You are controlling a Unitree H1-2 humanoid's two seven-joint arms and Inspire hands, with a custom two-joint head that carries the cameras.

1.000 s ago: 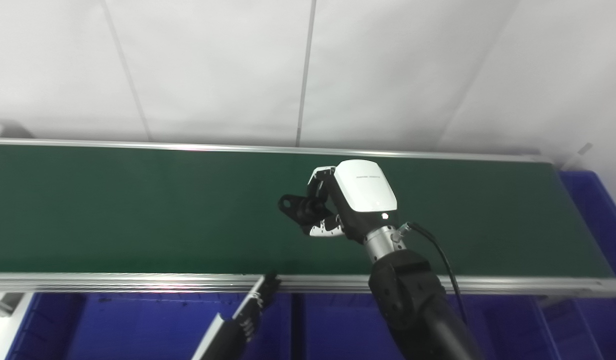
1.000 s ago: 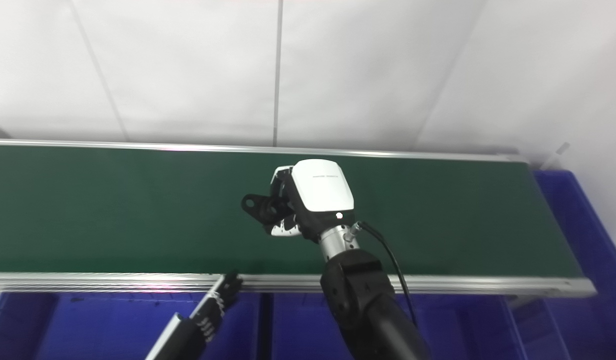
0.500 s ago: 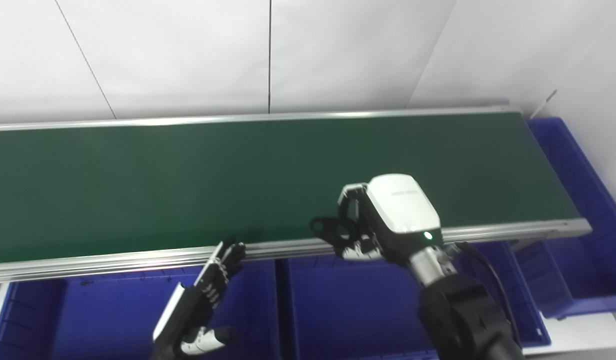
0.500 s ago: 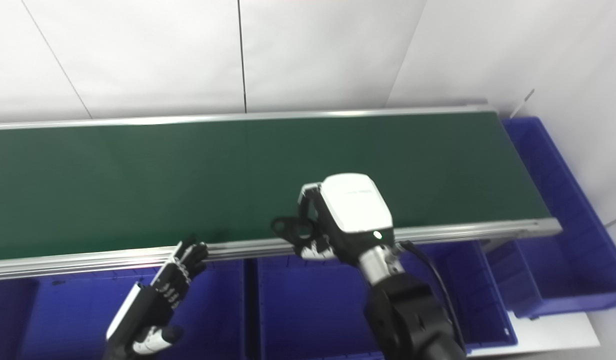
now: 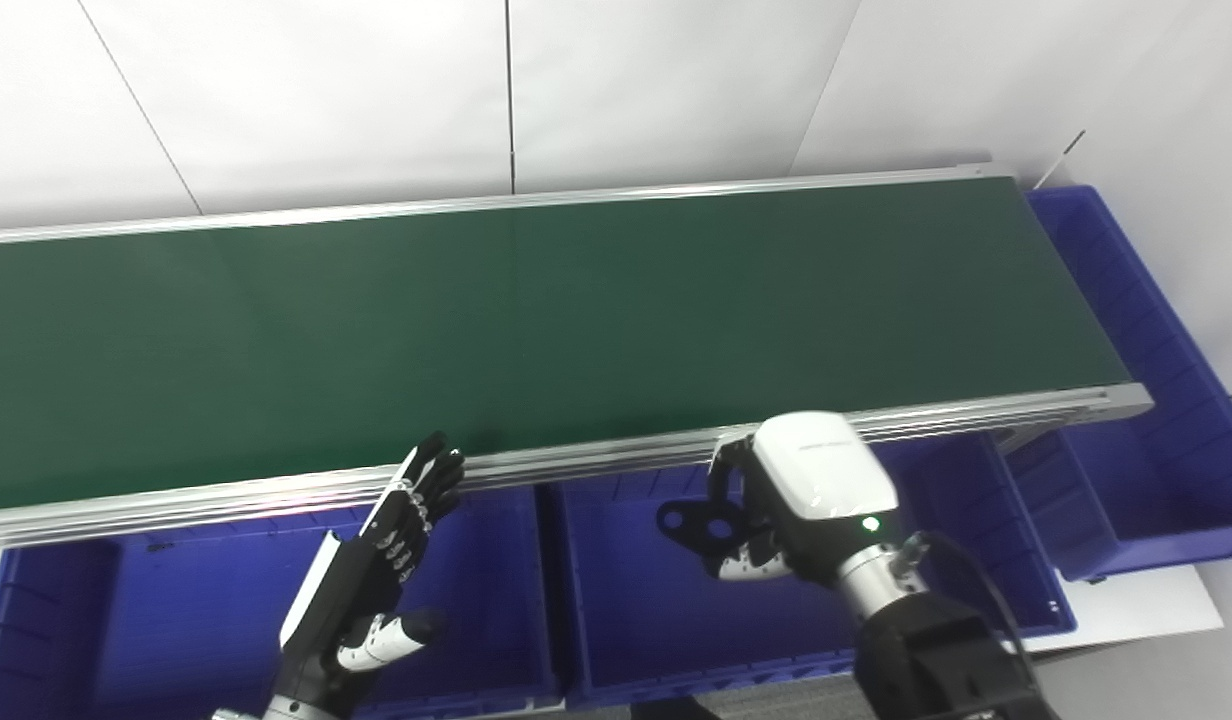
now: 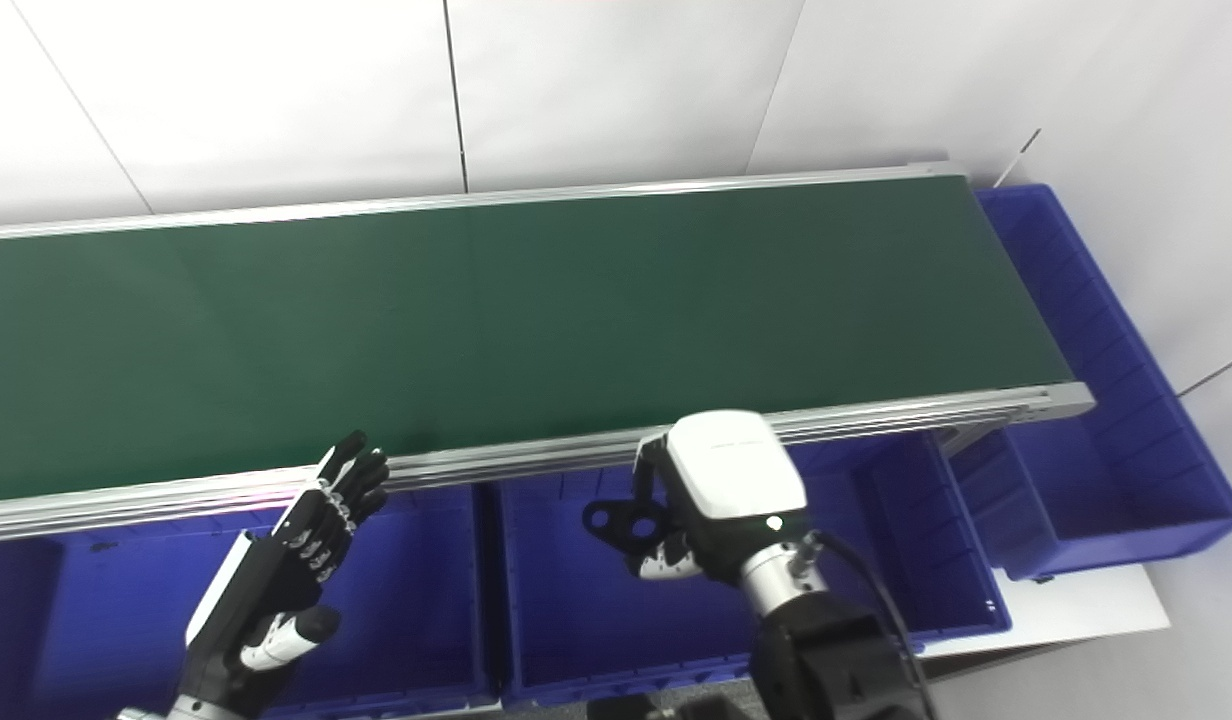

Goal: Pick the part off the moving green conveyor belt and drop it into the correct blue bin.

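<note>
Nearest, the left robot hand [image 5: 376,590] waits released, fingers spread, over the left bin at about 7 o'clock in the view.

The right robot hand [image 5: 776,505] is grasping the part [image 5: 698,523], suspended above the middle blue bin [image 5: 626,640] at about 5 o'clock, clear of the conveyor belt [image 5: 536,310] behind it.

Advice for the step in hand: confirm this bin is the correct one, lower the part inside the walls, then release cleanly so it cannot strike the divider or bounce out.

The part is black and flat, bracket-like, with round holes; finer detail cannot be resolved.

Beyond, the green belt surface carries nothing visible.
</note>
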